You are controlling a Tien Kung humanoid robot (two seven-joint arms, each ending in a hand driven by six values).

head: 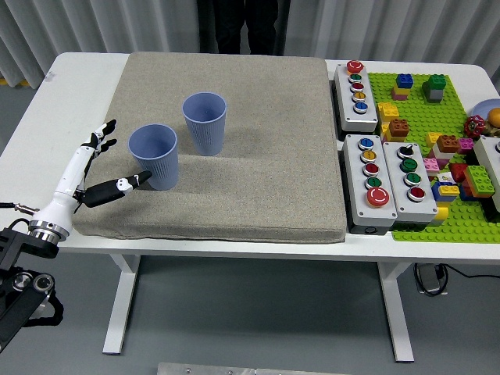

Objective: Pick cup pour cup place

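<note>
Two blue ribbed cups stand upright on a grey mat (234,187). The near cup (154,156) is at the mat's left; the far cup (205,123) stands just behind and to its right. My left hand (105,160) is open at the mat's left edge, beside the near cup. Its thumb tip almost touches the cup's base, and its fingers (100,137) are spread to the cup's left. It holds nothing. My right hand is out of view.
Three grey button boxes (355,87) (369,178) (410,178) stand right of the mat. A green baseplate (437,117) with several toy bricks lies at the far right. A person's dark legs (242,23) stand behind the table.
</note>
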